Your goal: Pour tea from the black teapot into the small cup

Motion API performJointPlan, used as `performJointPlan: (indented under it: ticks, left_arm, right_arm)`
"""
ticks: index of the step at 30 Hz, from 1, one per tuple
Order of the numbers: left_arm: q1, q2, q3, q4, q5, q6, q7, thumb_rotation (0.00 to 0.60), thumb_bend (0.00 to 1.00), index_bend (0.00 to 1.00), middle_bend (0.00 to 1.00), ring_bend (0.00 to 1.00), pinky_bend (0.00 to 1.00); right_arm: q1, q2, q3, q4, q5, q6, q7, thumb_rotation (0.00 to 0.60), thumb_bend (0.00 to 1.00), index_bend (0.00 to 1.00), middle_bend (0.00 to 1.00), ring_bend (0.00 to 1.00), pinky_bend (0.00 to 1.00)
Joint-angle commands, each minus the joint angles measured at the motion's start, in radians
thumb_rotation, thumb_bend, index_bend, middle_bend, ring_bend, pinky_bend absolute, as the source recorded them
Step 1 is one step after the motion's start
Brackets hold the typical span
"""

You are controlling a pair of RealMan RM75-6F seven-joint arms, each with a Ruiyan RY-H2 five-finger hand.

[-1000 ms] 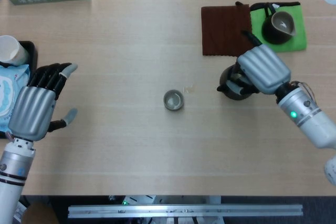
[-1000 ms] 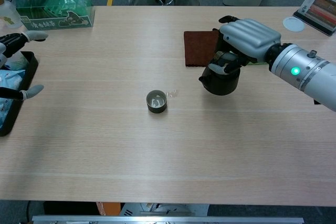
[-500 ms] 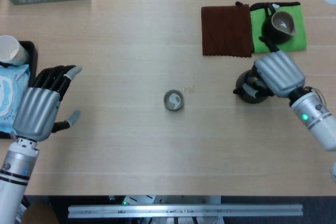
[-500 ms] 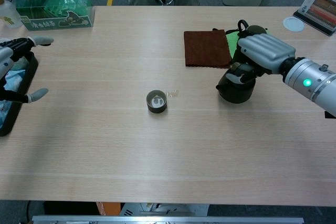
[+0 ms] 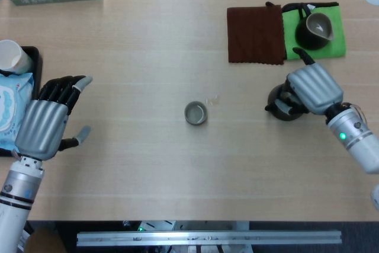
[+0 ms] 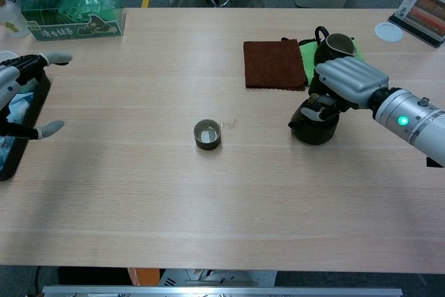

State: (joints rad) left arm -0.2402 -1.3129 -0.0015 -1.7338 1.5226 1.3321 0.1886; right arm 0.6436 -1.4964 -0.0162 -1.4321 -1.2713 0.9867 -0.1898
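Observation:
The black teapot (image 5: 282,109) (image 6: 313,127) stands on the table right of centre, its spout pointing left. My right hand (image 5: 314,89) (image 6: 348,81) covers its top, and the fingers curl down around its handle side. The small cup (image 5: 195,112) (image 6: 207,134) sits at mid-table, well to the left of the teapot, with liquid in it. A few drops lie on the wood just right of the cup. My left hand (image 5: 46,119) (image 6: 17,95) hovers open at the table's left edge, holding nothing.
A brown cloth (image 5: 255,34) (image 6: 272,64) and a green mat (image 5: 299,28) carrying a dark pitcher (image 5: 315,29) (image 6: 336,46) lie behind the teapot. A black tray (image 5: 37,63) with a white cup (image 5: 13,55) and a packet sits far left. A green box (image 6: 69,13) stands back left.
My right hand has carried the teapot rightward, away from the cup, and lowered it onto the table in front of the green mat. The left hand has barely shifted.

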Motion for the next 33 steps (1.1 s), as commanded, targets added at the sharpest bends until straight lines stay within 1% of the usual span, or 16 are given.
performJointPlan:
  ticks: [1, 14, 17, 19, 24, 25, 27, 33]
  left_arm:
    - [0.0, 0.001, 0.001, -0.001, -0.001, -0.001, 0.001, 0.6, 0.25, 0.1, 0.15, 0.13, 0.16]
    - [-0.006, 0.002, 0.004, -0.01, -0.009, -0.016, 0.014, 0.6, 0.25, 0.09, 0.15, 0.13, 0.16]
    - [-0.007, 0.002, 0.004, -0.012, -0.01, -0.017, 0.016, 0.6, 0.25, 0.09, 0.15, 0.13, 0.16]
    - [-0.008, 0.003, 0.004, -0.013, -0.009, -0.017, 0.016, 0.6, 0.25, 0.09, 0.15, 0.13, 0.16]
    - [-0.009, 0.002, 0.004, -0.014, -0.011, -0.018, 0.019, 0.6, 0.25, 0.09, 0.15, 0.12, 0.16]
    - [-0.009, 0.002, 0.004, -0.014, -0.012, -0.019, 0.02, 0.6, 0.25, 0.09, 0.15, 0.12, 0.16]
    - [-0.009, 0.002, 0.004, -0.013, -0.012, -0.019, 0.02, 0.6, 0.25, 0.09, 0.14, 0.12, 0.16]
    - [-0.011, 0.003, 0.005, -0.015, -0.012, -0.021, 0.023, 0.6, 0.25, 0.09, 0.14, 0.12, 0.16]
  right_arm:
    - [-0.004, -0.001, 0.001, 0.002, -0.001, -0.005, -0.004, 0.486, 0.32, 0.98, 0.81, 0.8, 0.06]
    - [-0.027, -0.018, 0.005, 0.026, -0.013, -0.026, -0.017, 0.483, 0.32, 0.96, 0.77, 0.75, 0.05]
    - [-0.031, -0.019, 0.008, 0.031, -0.016, -0.031, -0.016, 0.485, 0.31, 0.93, 0.75, 0.74, 0.05]
    - [-0.034, -0.018, 0.012, 0.028, -0.02, -0.029, -0.012, 0.485, 0.27, 0.91, 0.73, 0.72, 0.04]
    - [-0.039, -0.011, 0.022, 0.023, -0.026, -0.031, 0.01, 0.483, 0.05, 0.89, 0.71, 0.69, 0.03]
    - [-0.04, -0.009, 0.024, 0.022, -0.025, -0.034, 0.012, 0.482, 0.02, 0.88, 0.7, 0.68, 0.02]
    - [-0.041, -0.006, 0.026, 0.022, -0.026, -0.036, 0.012, 0.484, 0.0, 0.88, 0.69, 0.66, 0.02]
    - [-0.048, -0.006, 0.03, 0.026, -0.049, -0.019, 0.001, 0.484, 0.0, 0.87, 0.66, 0.62, 0.02]
